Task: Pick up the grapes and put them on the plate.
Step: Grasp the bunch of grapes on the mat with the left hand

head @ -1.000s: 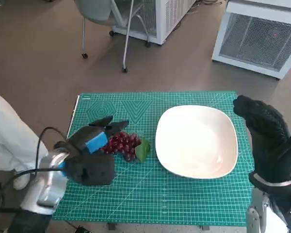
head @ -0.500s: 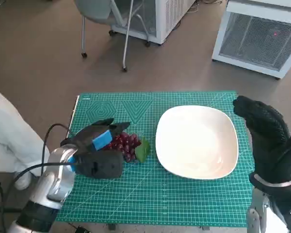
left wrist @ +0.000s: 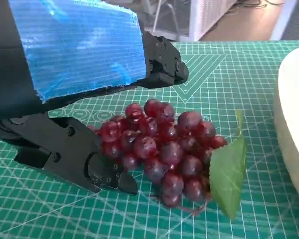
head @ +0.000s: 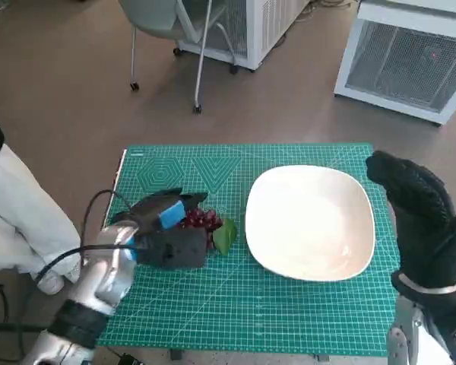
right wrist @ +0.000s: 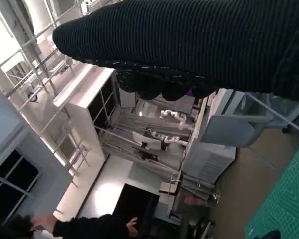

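**Left hand at the grapes, bunch on the mat**

My left hand (head: 167, 228), black with blue tape over its back, is low over the green gridded cutting mat (head: 235, 312), at the middle-left part of the table. My fingers (left wrist: 70, 154) are spread to either side of the bunch of dark red grapes (head: 201, 221): in the left wrist view one black finger lies along the mat against the bunch's side, another reaches past its far side. The fingers are apart and have not clamped; the bunch lies flat on the mat, nothing lifted.

The grapes (left wrist: 159, 149) carry a single green leaf (left wrist: 228, 172) on the side toward the wide white square-ish plate (head: 311, 220). In the head view the leaf (head: 224, 236) sits just beside the plate's left rim; I cannot tell whether they touch. Nothing lies on the plate.

My right hand (head: 418, 213), in its black knitted glove, is raised at the right edge of the table, beside the plate, holding nothing. Fingers point away from me, loosely extended. The right wrist view shows only the glove (right wrist: 199, 45) as a dark band, with a room and a person's dark sleeve (right wrist: 89, 226) beyond.

A person's white-clad leg (head: 23, 220) stands left of the table.
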Robot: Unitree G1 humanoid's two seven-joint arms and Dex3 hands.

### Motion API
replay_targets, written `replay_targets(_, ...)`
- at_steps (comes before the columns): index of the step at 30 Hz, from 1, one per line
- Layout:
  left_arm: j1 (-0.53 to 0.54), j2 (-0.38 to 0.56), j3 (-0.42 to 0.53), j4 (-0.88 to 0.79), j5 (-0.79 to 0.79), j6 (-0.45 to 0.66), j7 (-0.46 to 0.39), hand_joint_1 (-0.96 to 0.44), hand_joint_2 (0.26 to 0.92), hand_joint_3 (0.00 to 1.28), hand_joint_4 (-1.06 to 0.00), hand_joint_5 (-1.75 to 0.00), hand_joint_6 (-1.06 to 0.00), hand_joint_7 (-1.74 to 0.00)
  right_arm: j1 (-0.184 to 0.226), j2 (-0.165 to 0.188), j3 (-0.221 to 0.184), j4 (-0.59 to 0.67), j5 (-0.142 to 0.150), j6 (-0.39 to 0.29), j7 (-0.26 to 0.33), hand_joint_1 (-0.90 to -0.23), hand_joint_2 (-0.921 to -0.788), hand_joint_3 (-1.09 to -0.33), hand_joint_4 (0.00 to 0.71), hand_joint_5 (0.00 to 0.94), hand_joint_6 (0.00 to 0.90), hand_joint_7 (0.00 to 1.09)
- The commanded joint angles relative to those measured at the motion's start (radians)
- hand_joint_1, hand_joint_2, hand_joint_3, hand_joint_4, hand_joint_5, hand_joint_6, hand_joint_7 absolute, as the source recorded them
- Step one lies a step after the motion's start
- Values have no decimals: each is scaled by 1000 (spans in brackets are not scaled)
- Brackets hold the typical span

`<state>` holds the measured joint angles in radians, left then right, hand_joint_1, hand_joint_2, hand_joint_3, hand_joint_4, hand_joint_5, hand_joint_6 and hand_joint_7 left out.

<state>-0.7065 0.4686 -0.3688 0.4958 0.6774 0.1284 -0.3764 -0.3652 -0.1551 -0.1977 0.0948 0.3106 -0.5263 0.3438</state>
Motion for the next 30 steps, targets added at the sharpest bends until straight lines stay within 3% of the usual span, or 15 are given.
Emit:
replay_targets(1,-75,-41,-37,111,28,6,43,-244,741,4,-186,-2,-323,-2,19,-3,-3,9,-9,4,-9,-531,-921,-636,421,1,47,607)
replay_targets(19,-293,-209,-162,627,56,-39,172,-248,760,6,-157,-3,-319,0,21,-5,0,18,-15,-7,-12,-528,-921,-637,422,2,45,600)
replay_targets(30,-335,-246,-208,743,65,-49,170,-243,768,6,-170,-5,-320,-2,28,-5,-2,6,-12,-3,-15,-531,-921,-637,422,1,45,597)
